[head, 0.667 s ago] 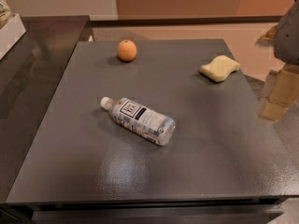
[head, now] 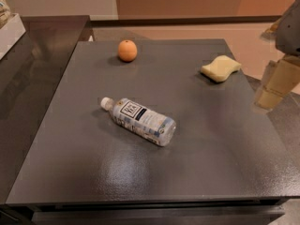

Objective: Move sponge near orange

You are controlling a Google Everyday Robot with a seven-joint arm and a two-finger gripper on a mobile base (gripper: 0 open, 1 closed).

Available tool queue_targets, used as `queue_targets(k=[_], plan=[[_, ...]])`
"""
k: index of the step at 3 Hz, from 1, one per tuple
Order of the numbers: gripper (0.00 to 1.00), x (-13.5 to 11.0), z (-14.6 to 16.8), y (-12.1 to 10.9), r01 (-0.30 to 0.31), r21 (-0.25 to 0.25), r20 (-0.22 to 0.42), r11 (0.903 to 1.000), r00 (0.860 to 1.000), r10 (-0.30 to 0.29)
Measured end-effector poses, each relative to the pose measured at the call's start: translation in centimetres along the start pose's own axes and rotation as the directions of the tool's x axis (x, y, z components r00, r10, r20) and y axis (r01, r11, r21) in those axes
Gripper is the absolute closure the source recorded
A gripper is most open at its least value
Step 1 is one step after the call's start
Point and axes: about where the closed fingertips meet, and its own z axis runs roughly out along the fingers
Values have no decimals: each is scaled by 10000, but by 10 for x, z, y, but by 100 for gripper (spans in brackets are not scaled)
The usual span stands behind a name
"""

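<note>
1. Camera view, the counter: a dark grey, square-topped counter [head: 206, 163] fills most of the frame, seen from above and in front, with a faint sheen on its near half.
2. Camera view, the sponge: the pale yellow sponge [head: 221, 68] lies flat on the far right part of the counter, close to the right edge. Its wavy outline is in full sight and nothing touches it.
3. Camera view, the orange: the orange [head: 127, 50] sits on the far left part of the counter, near the back edge. It is well apart from the sponge, with bare counter between them.
4. Camera view, the bottle: a clear plastic water bottle [head: 140, 121] lies on its side near the middle of the counter. Its white cap [head: 107, 102] points to the far left, well left of the orange, and its label seems to carry dark print that is too small to read.
5. Camera view, the hand: the cream-coloured hand [head: 268, 100] hangs at the right border of the frame, past the right edge of the counter, nearer the camera than the sponge and apart from it. It holds nothing that can be seen. It is wide open.
</note>
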Motion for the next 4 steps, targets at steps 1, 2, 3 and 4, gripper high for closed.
queue_targets(k=[1, 2, 3, 4], plan=[[0, 6, 18, -31, -1027, 209, 599, 9945, 9930, 1013], [0, 9, 48, -66, -1846, 365, 1205, 9821, 9764, 1791], [0, 6, 83, -97, -2315, 297, 1686, 9724, 9600, 2234], [0, -2, 125, -137, -2892, -72, 2161, 9572, 9342, 2838]])
